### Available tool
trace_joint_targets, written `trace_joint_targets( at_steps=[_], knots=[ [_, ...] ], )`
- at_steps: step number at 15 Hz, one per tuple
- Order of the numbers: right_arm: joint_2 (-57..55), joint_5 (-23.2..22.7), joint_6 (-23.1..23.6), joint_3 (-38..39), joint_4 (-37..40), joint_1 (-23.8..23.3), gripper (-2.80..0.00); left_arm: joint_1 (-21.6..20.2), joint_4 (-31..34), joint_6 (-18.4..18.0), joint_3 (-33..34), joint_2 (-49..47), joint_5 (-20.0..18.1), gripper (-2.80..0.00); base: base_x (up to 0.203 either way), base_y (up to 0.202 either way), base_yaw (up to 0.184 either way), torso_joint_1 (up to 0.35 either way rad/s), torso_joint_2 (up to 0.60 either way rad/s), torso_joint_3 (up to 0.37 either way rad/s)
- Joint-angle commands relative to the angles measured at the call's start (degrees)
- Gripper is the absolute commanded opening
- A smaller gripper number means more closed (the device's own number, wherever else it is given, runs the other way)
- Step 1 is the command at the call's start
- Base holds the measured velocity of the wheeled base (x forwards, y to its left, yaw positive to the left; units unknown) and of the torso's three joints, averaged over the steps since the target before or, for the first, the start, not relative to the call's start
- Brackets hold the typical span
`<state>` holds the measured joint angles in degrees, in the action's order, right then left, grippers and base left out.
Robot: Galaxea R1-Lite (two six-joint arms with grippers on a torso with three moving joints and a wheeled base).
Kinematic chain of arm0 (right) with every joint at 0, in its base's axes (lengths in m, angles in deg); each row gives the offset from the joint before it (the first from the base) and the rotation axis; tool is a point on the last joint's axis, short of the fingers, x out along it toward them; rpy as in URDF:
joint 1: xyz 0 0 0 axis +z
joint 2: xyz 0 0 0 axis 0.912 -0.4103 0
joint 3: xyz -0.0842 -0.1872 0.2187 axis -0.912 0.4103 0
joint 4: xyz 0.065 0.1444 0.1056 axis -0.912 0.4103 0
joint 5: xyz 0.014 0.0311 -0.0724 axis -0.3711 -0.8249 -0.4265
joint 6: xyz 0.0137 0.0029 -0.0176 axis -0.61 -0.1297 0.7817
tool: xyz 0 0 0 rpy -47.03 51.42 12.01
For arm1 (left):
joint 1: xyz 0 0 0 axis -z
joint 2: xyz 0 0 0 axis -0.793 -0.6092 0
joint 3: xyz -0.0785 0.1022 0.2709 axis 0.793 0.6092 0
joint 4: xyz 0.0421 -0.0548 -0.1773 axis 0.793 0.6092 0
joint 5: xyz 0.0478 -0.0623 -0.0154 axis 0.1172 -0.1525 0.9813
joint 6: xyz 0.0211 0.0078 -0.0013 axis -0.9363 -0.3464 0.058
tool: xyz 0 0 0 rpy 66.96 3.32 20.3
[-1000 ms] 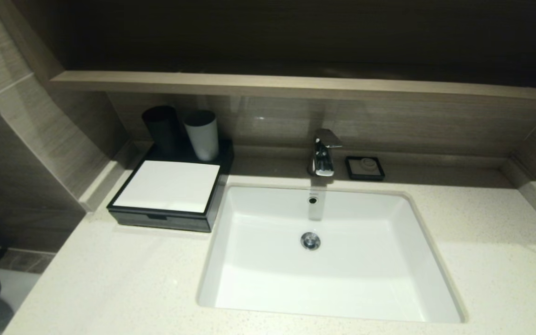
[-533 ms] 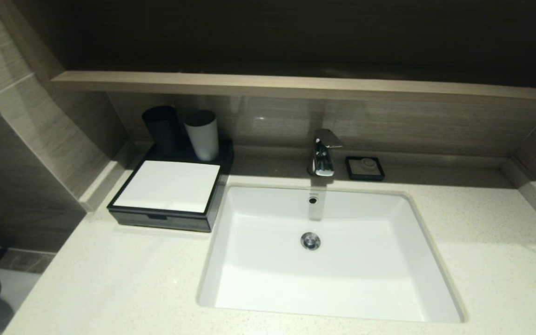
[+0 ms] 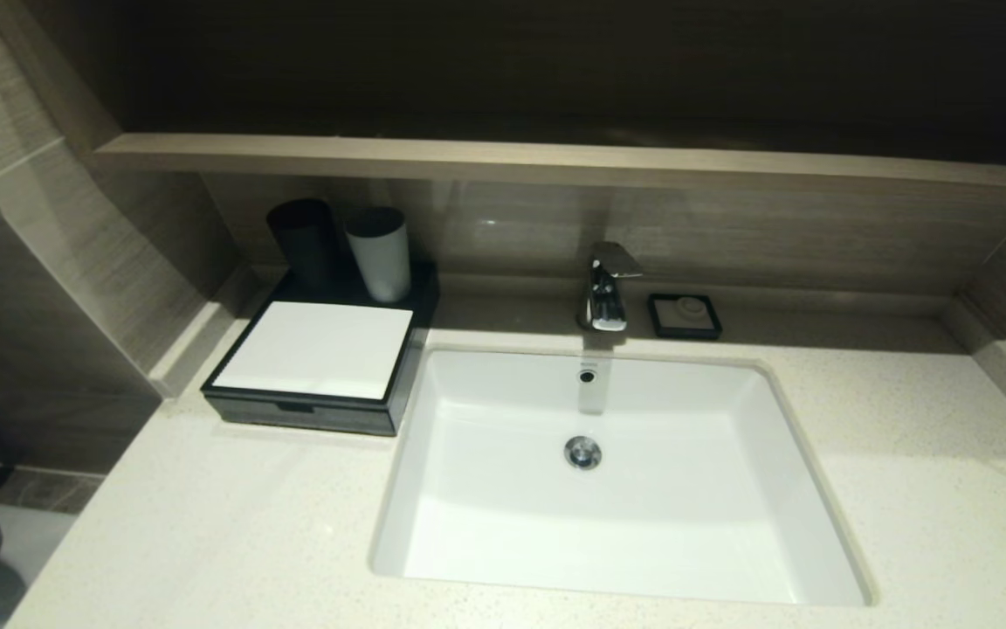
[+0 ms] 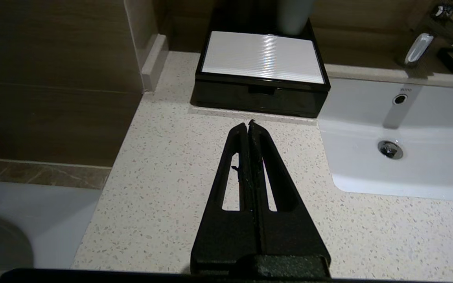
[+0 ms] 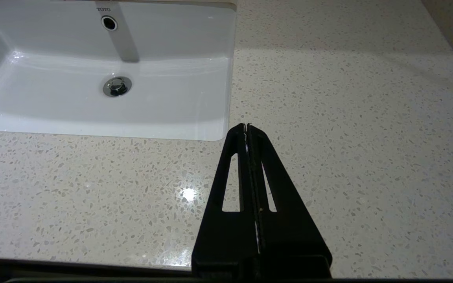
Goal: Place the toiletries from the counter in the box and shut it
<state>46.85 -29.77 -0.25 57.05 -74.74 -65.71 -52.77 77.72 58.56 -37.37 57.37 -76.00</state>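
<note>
The box (image 3: 306, 367) sits on the counter (image 3: 206, 524) just left of the basin (image 3: 616, 472), its front drawer pushed in, with a black cup (image 3: 304, 240) and a white cup (image 3: 378, 252) behind it. The left gripper (image 4: 249, 122) hovers over the counter short of the box, fingers pressed together and empty. The right gripper (image 5: 246, 125), likewise closed and empty, hangs over the counter right of the basin.

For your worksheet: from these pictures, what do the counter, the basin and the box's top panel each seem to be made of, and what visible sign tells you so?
Counter: probably polished stone or composite; off-white with fine dark specks and a light glint.
Basin: likely glazed ceramic; plain white, smooth, with soft reflections.
Box top panel: unclear, perhaps ribbed plastic or glass; white with fine parallel lines, set in a glossy black body.
</note>
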Motion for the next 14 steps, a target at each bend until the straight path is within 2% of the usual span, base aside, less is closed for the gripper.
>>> trace_joint_targets(
  at_steps=[1,8,12,14],
  knots=[
    [-0.04,0.0,-0.01,0.01,0.0,0.01,-2.8,0.13,-0.14,-0.04,1.05,1.45,-0.01,-2.8,0.0,0.0,0.0,0.0,0.0,0.0],
    [-0.04,0.0,-0.01,0.01,0.0,0.01,-2.8,0.13,-3.22,-0.66,5.69,2.42,-0.14,-2.8,0.0,0.0,0.0,0.0,0.0,0.0],
    [-0.04,0.0,-0.01,0.01,0.0,0.01,-2.8,0.21,-5.65,-4.7,9.59,3.65,-0.07,-2.8,0.0,0.0,0.0,0.0,0.0,0.0],
    [-0.04,0.0,-0.01,0.01,0.0,0.01,-2.8,0.13,-5.27,-4.8,9.77,4.37,-0.13,-2.8,0.0,0.0,0.0,0.0,0.0,0.0]
  ],
)
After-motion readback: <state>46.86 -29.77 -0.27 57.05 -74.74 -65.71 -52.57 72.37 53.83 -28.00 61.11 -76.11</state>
